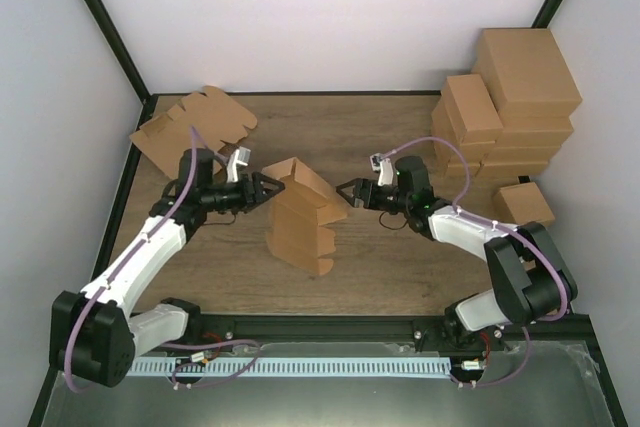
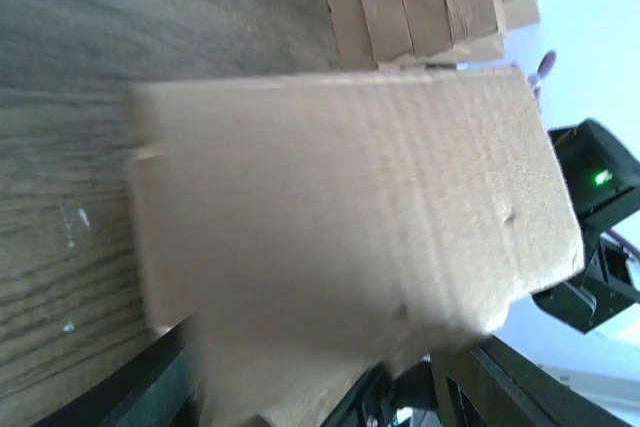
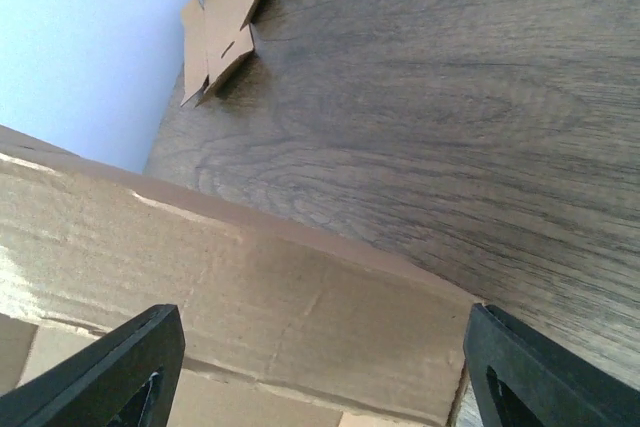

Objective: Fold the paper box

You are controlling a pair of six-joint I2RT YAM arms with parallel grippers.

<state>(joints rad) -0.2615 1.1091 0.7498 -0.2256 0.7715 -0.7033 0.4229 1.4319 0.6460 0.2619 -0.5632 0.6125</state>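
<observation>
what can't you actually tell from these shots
- Top view: whether the left gripper is gripping the paper box or just touching it is too small to tell.
- Left wrist view: the box is blurred and covers the middle of the frame, hiding part of that gripper's jaws.
- Right wrist view: the bottom edge cuts off the box's lower part.

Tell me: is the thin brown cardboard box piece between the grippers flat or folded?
Partly folded: the brown cardboard piece is held up at a tilt above the wooden table, panels bent at angles.
</observation>
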